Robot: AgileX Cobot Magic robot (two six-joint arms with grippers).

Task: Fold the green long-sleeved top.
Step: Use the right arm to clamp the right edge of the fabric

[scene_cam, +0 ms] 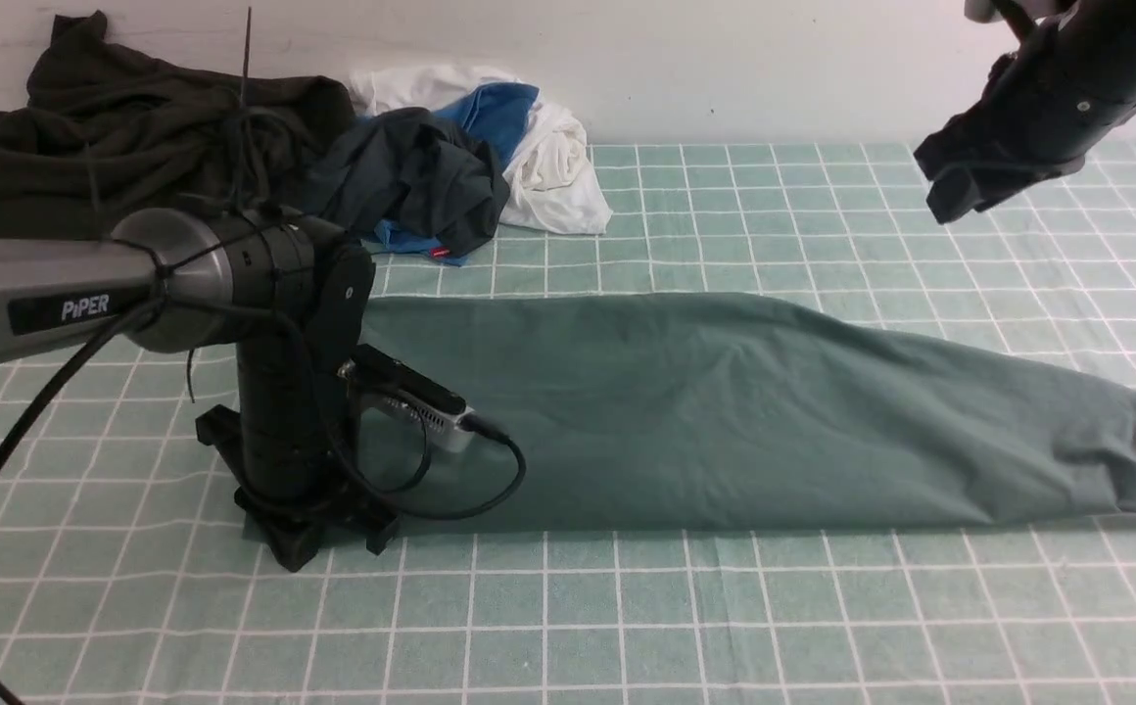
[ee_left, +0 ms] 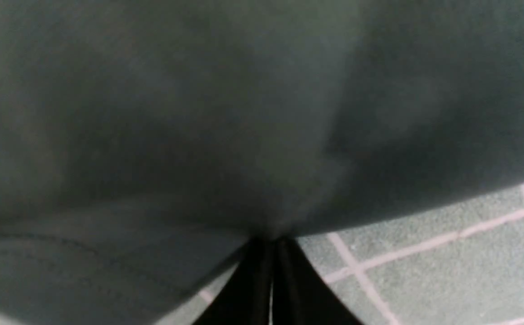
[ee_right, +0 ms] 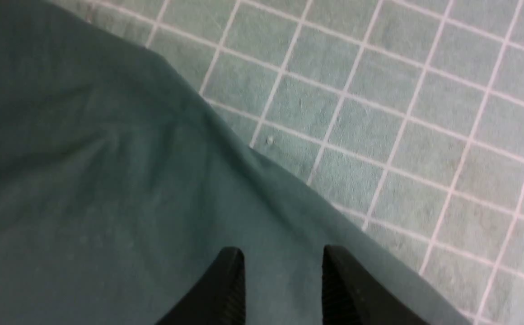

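Note:
The green long-sleeved top point(scene_cam: 725, 411) lies on the checked table cloth as a long folded band running left to right, tapering toward the right. My left gripper point(scene_cam: 318, 529) is down at the band's left end. In the left wrist view its fingers point(ee_left: 269, 241) are pressed together with the edge of the top point(ee_left: 198, 113) pinched at their tips. My right gripper point(scene_cam: 955, 191) hangs high above the table's back right, open and empty. In the right wrist view it point(ee_right: 283, 255) looks down on the top point(ee_right: 108, 203) from above, not touching it.
A pile of clothes lies at the back left against the wall: a dark-olive garment point(scene_cam: 137, 127), a dark navy one point(scene_cam: 421, 181), a blue one point(scene_cam: 499, 108) and a white one point(scene_cam: 553, 162). The left arm's cable point(scene_cam: 0, 460) trails over the front left of the cloth.

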